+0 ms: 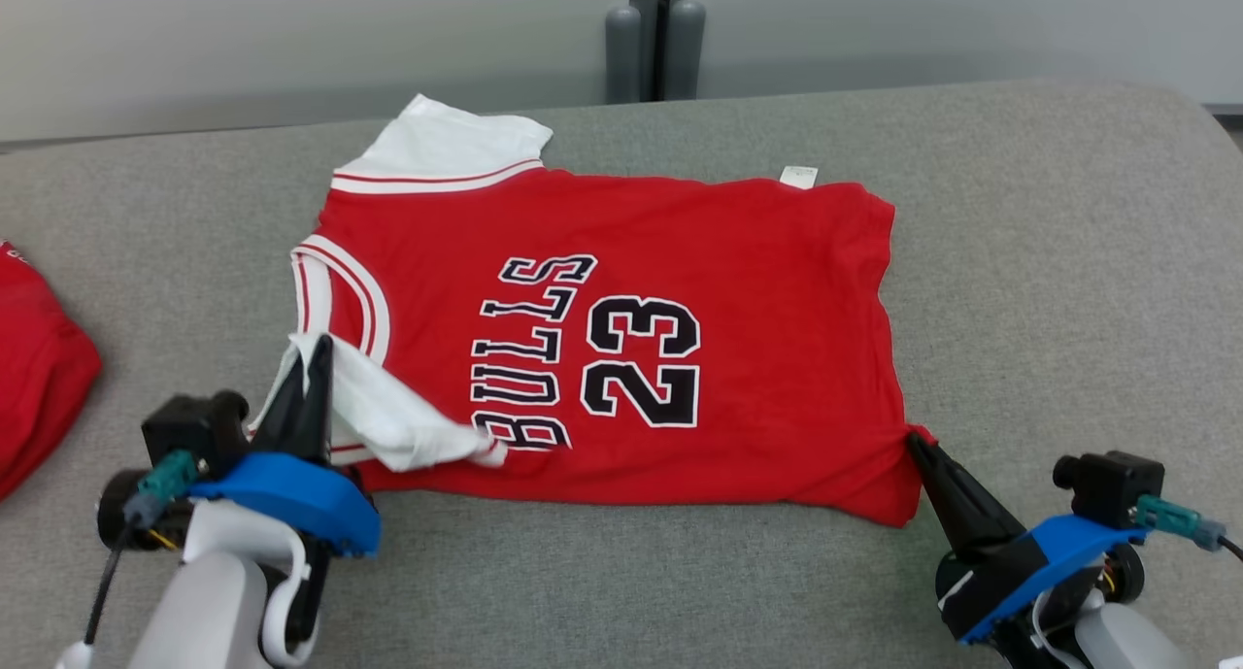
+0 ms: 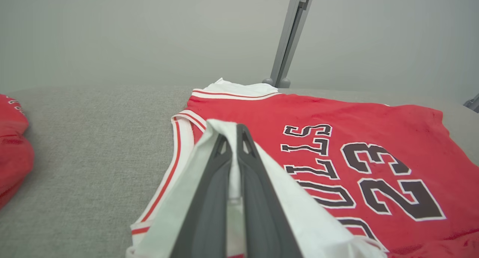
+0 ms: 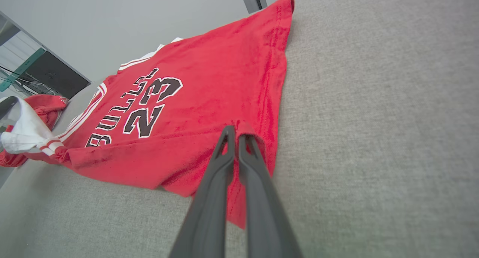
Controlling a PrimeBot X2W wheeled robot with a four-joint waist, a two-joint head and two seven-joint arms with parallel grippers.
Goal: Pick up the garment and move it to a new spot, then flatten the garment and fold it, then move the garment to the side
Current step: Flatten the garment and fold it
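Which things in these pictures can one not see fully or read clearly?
1. Red cloth: cut by the left edge, head view; its kind is unclear.
2. Tag on the jersey: too small to read, head view.
3. Jersey's near-left corner: covered by the white sleeve that the left gripper pinches.
4. Hem inside the right gripper: hidden by its fingers.

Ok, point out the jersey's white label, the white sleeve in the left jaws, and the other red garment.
white label [image 1: 798, 176]: head view, tag's centre, on jersey [image 1: 777, 310] edge.
white sleeve [image 2: 303, 216]: left wrist view, lifted cloth's middle.
other red garment [image 1: 39, 378]: head view, its bunched middle.
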